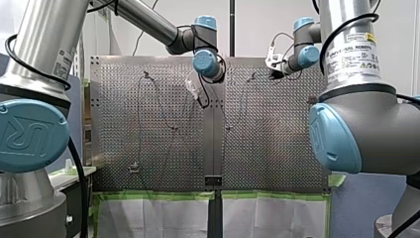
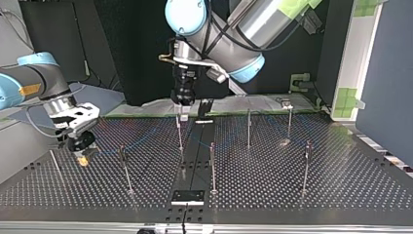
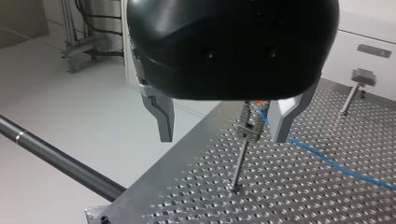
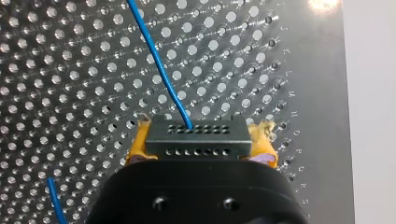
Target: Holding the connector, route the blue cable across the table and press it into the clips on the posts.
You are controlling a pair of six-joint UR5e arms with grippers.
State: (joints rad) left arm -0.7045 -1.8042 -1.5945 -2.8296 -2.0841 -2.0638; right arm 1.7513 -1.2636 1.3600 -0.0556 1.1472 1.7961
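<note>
Perforated metal table (image 2: 272,195); thin posts (image 2: 212,168) upright; blue cable (image 4: 162,70) lying across

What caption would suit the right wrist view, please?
Right arm's yellow-padded jaws grip a dark multi-hole connector trailing a blue cable.

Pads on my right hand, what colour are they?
The pads are yellow; the right wrist view shows them best.

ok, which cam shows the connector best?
Right wrist view: the connector sits close-up between my right gripper's yellow pads, blue cable leaving it. Top and front views show only that gripper, tiny; left wrist view misses it.
</note>
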